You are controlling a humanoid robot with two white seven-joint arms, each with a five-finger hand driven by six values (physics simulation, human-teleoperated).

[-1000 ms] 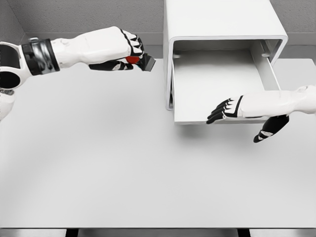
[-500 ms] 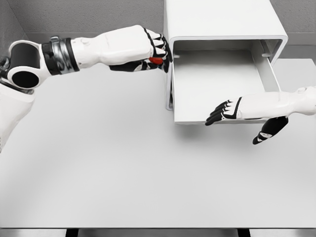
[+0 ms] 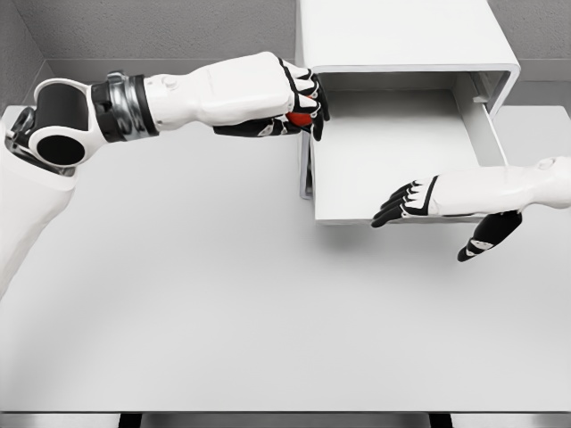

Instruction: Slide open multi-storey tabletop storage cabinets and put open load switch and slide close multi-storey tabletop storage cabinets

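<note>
A white tabletop storage cabinet (image 3: 401, 36) stands at the back right of the table, its drawer (image 3: 393, 156) pulled out toward me and bare inside. My left hand (image 3: 299, 102) reaches across from the left and is shut on the load switch (image 3: 301, 119), of which only a red part shows between the fingers. The hand is over the drawer's left wall. My right hand (image 3: 406, 201) lies flat over the drawer's front edge, fingers spread, thumb hanging below, holding nothing.
The white table (image 3: 196, 294) stretches wide to the left and front of the cabinet. A grey wall runs along the back. The table's front edge lies near the bottom of the view.
My left arm has carried the load switch rightward, from well left of the cabinet to the drawer's left wall. The right hand has stayed in place.
</note>
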